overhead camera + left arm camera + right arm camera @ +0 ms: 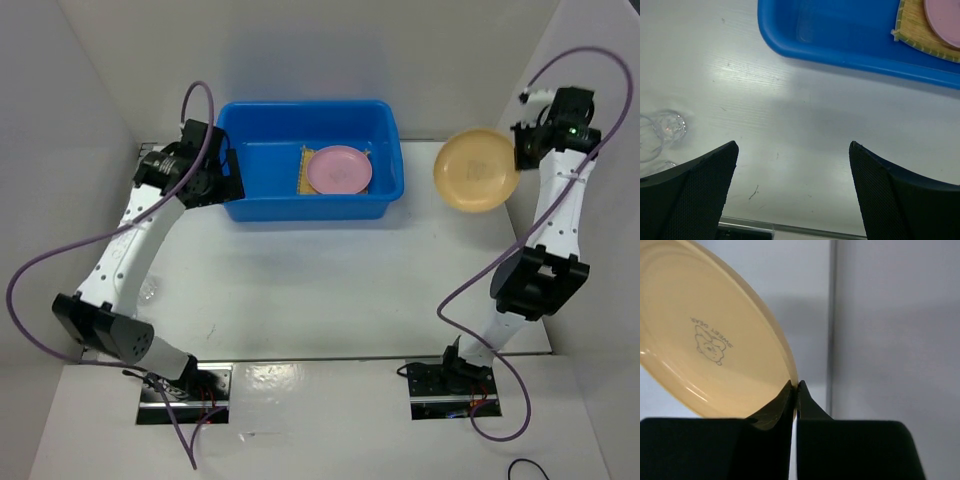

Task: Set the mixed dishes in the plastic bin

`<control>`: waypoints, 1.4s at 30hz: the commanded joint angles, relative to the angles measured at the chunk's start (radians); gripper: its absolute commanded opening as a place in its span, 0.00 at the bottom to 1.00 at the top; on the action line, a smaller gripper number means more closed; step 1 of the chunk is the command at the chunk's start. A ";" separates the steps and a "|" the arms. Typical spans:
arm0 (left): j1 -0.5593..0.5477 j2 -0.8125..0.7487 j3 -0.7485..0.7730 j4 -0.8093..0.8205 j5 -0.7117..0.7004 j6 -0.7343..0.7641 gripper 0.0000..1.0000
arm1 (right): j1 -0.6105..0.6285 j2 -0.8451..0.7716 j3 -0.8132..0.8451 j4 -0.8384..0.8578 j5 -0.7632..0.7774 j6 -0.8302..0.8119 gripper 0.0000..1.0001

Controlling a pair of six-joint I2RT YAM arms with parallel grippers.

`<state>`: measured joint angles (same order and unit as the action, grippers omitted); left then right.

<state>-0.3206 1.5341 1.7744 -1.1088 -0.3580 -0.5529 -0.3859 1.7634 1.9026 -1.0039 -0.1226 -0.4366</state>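
The blue plastic bin (310,200) stands at the back centre. Inside it the pink plate (339,169) lies on the yellow woven mat (303,172); both also show in the left wrist view, plate (945,15) and mat (917,25). My right gripper (520,150) is shut on the rim of the tan-orange plate (476,170) and holds it in the air, tilted, right of the bin. The right wrist view shows the pinch (796,387) on the plate (710,340). My left gripper (222,178) is open and empty (792,147) by the bin's left end. Two clear cups (669,125) stand on the table left of it.
White walls close in the table on the left, back and right. The bin's near wall (850,50) lies just ahead of my left fingers. The arm bases sit at the near edge.
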 commanded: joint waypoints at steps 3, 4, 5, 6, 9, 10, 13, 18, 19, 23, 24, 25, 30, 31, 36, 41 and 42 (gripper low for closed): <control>0.060 -0.167 -0.105 0.132 0.045 0.027 0.98 | 0.171 0.046 0.457 -0.174 -0.064 0.013 0.00; 0.081 -0.167 -0.116 0.121 0.045 0.027 1.00 | 0.236 0.100 0.551 -0.212 -0.074 0.022 0.00; 0.095 -0.179 -0.116 0.121 0.045 0.027 1.00 | 0.267 0.163 0.783 -0.252 -0.074 0.033 0.00; 0.109 -0.190 -0.125 0.121 0.045 0.039 1.00 | 0.298 0.295 0.900 -0.297 -0.074 0.074 0.00; 0.158 -0.232 -0.148 0.135 0.085 0.059 1.00 | 0.439 0.413 1.122 -0.297 0.020 0.065 0.00; 0.172 -0.242 -0.148 0.147 0.096 0.059 1.00 | 0.478 0.485 1.159 -0.297 0.047 0.047 0.00; 0.238 -0.264 -0.148 0.121 0.125 0.059 1.00 | 0.588 0.589 1.231 -0.297 0.069 0.047 0.00; 0.311 -0.305 -0.176 0.054 0.137 0.059 1.00 | 0.642 0.714 1.231 -0.208 0.041 0.076 0.00; 0.311 -0.328 -0.190 0.053 0.137 0.059 1.00 | 0.642 0.729 1.231 -0.190 0.041 0.087 0.00; 0.360 -0.364 -0.248 0.026 0.128 0.050 1.00 | 0.664 0.835 1.231 -0.136 0.041 0.087 0.00; 0.374 -0.377 -0.257 0.017 0.128 0.050 1.00 | 0.664 0.852 1.231 -0.136 0.041 0.087 0.00; 0.374 -0.390 -0.266 0.017 0.128 0.041 1.00 | 0.664 0.867 1.231 -0.118 0.041 0.087 0.00; 0.407 -0.423 -0.309 -0.008 0.117 0.030 1.00 | 0.653 0.958 1.231 -0.064 0.032 0.096 0.00; 0.416 -0.434 -0.326 -0.017 0.117 0.030 1.00 | 0.641 0.969 1.231 -0.049 0.032 0.096 0.00; 0.416 -0.460 -0.377 -0.008 0.108 0.030 1.00 | 0.621 1.013 1.231 -0.013 0.044 0.107 0.11; 0.425 -0.451 -0.388 -0.008 0.097 0.030 1.00 | 0.599 1.024 1.231 0.007 0.054 0.116 0.23; 0.425 -0.442 -0.388 0.001 0.097 0.030 1.00 | 0.599 1.024 1.231 0.019 0.054 0.116 0.23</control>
<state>0.0963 1.0916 1.3876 -1.1225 -0.2428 -0.5259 0.2272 2.7968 3.1020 -1.0737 -0.0826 -0.3355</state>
